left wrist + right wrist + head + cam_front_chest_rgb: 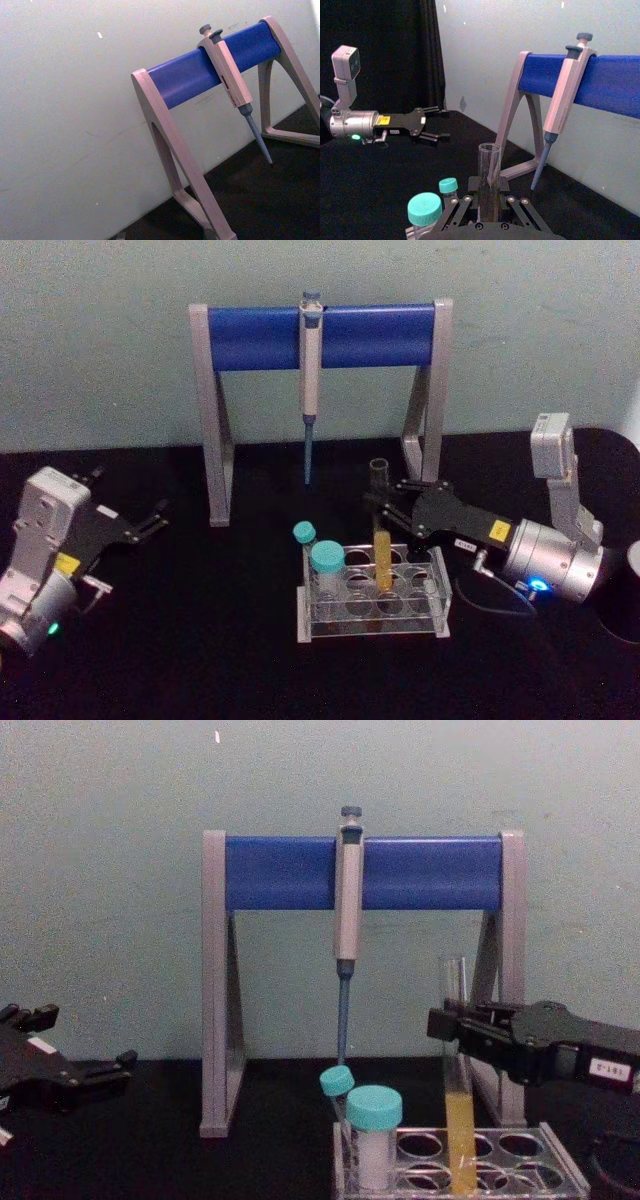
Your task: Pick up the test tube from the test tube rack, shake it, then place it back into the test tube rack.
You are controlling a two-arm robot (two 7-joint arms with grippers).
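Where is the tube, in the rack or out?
In: the test tube stands in the test tube rack, right gripper around it.

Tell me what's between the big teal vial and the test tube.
Chest view: only an empty rack hole between vial and tube. Right gripper is at the tube; left gripper sits parked far left.

1. The left arm is laid low at the near left, pointed toward the far right.
2. The left gripper (pixel 128 498) is held with its fingers spread wide.
3. The right arm is stretched in from the right.
4. The right gripper (pixel 386 498) is closed on the tube (pixel 383 545).
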